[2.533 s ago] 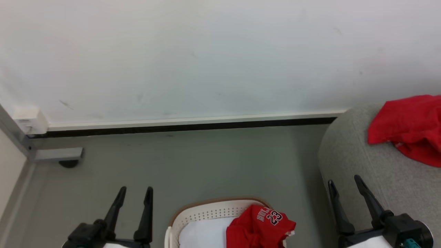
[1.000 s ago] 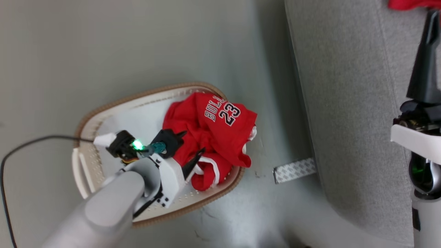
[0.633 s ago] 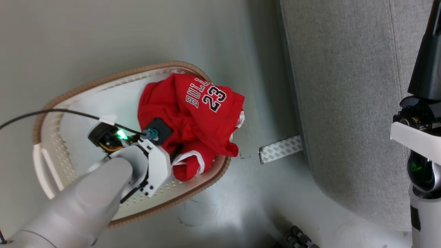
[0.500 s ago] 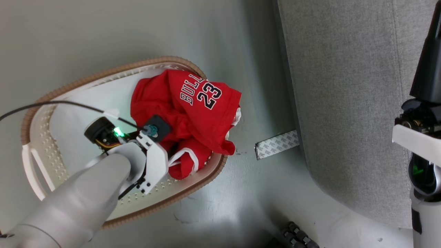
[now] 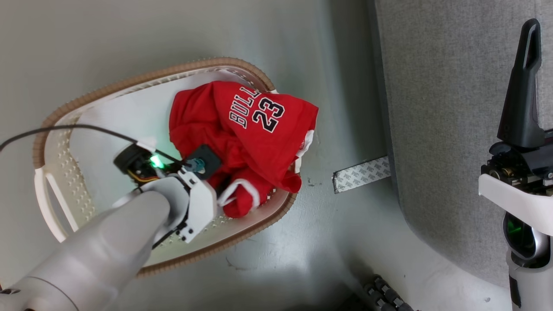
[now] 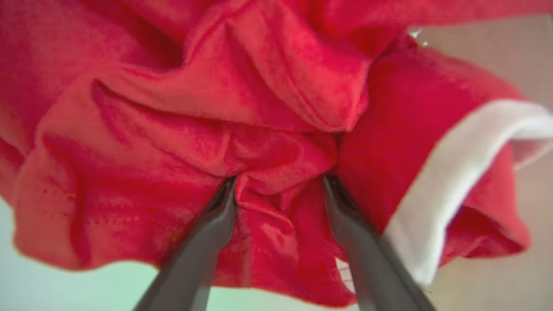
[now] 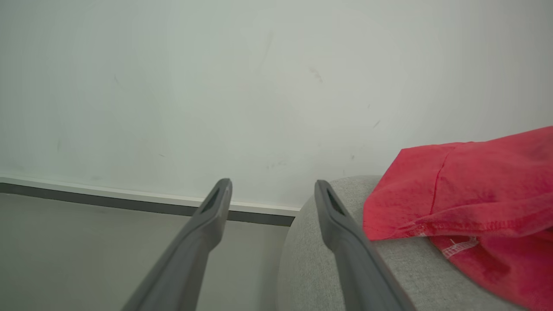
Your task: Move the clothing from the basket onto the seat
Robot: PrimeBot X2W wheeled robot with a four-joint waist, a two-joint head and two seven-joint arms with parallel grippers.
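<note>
Left wrist view — left pincer (image 6: 280, 179) spread, sunk deeper into jersey (image 6: 173, 129) | right pincer (image 7: 272, 182) spread, unchanged

We see a bright red jersey (image 5: 259, 142) with white, black-edged letters, a "23", and white trim. The basket (image 5: 86, 198) is cream-white with rows of small holes and a brown rim. We find the sofa (image 5: 440, 108) light grey and a second garment (image 7: 475, 185) plain red.
</note>
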